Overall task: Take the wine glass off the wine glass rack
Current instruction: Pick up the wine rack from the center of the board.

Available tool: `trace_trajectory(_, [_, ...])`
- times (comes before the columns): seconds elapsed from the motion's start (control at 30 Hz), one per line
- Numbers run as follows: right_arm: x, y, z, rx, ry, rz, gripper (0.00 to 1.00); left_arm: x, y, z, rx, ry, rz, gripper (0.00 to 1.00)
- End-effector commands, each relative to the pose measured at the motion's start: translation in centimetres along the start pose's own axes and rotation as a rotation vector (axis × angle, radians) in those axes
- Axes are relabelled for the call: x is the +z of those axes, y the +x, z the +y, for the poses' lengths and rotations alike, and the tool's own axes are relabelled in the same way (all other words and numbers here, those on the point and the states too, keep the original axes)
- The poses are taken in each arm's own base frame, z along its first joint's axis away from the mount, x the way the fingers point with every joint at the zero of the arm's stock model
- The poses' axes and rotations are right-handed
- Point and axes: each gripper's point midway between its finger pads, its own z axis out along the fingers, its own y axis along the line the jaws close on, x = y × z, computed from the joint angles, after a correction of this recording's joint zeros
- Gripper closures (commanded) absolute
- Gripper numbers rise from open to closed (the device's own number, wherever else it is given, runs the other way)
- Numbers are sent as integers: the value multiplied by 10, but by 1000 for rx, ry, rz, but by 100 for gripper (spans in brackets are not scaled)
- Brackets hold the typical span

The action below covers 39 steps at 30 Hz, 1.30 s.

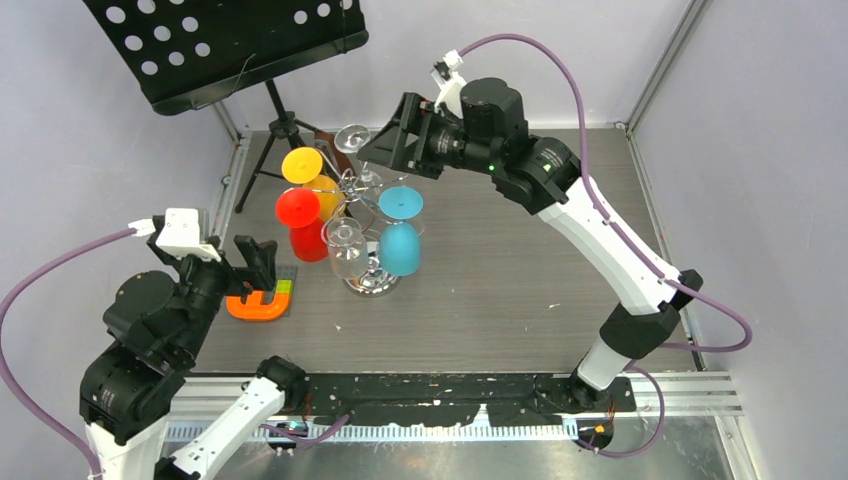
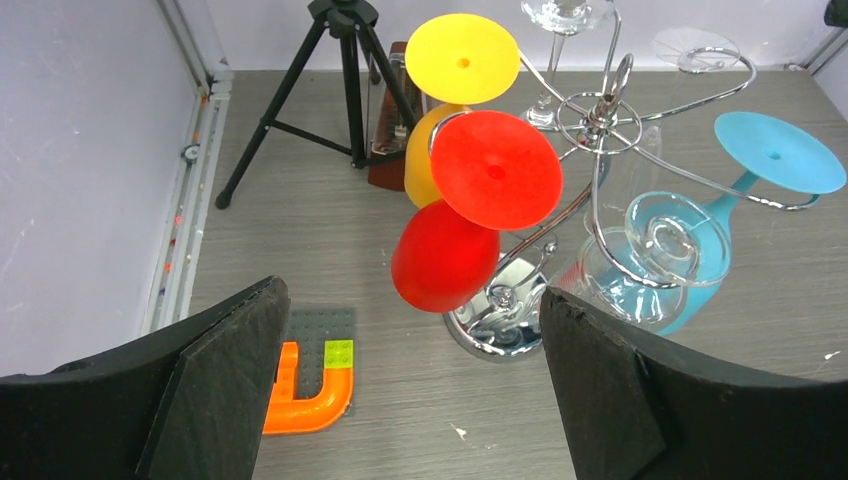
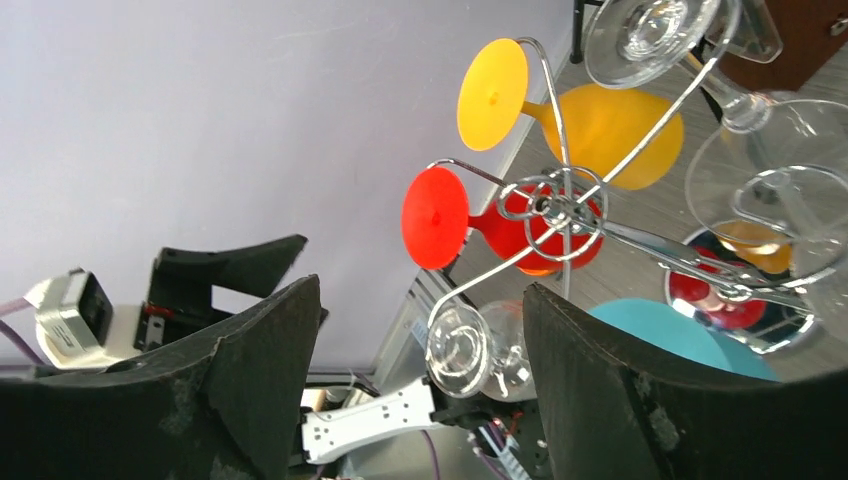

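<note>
Left gripper (image 2: 408, 298): matte black wedge fingers (image 2: 215, 385), edges a little worn, spread wide and grasping nothing; it sits over the near-left part of the bench, facing the rack. Right gripper (image 3: 420, 290): same black fingers (image 3: 265, 365), scuffed grey at the edges, parted and empty, held high toward the far edge just beside the rack's rear side; contact with the rear clear glass (image 1: 352, 138) cannot be judged. Wine glass rack (image 1: 372, 283) stands left of bench centre on a round mirror-bright chrome base, with a thin post and curled wire arms radiating from a ring hub. All glasses are on it, hung bowl-down by their flat round feet. Red glass (image 1: 300, 225), opaque and glossy, hangs on the left-edge side, with the yellow glass (image 1: 318, 185) behind it toward the far-left corner. Teal glass (image 1: 399, 240), opaque, hangs on the right side. Front clear glass (image 1: 347, 248) hangs on the near side, between red and teal. Bench top (image 1: 520, 290): grey wood-grain laminate. An orange U-shaped plastic piece (image 1: 262, 305) lies on a grey studded plate (image 2: 325, 325) near the left edge, a lime brick (image 2: 338, 352) at one tip. A black tripod music stand (image 1: 230, 40) with a perforated desk occupies the far-left corner.
</note>
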Motion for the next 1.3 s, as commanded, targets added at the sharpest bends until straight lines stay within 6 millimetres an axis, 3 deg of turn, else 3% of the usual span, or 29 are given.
trace_trajectory(0.0, [3,-21,32,63,-64,-88,21,3,-6,2,0,-9,-50,6])
trace_trajectory(0.27, [23,-17,24,147,-8,-107,26,-5,0,6,5,-12,-47,5])
trace_trajectory(0.67, [60,4,17,201,37,-78,31,-11,2,8,-5,-11,-58,5])
trace_trajectory(1.27, [84,16,5,231,53,-71,34,-19,2,16,15,-32,-69,4])
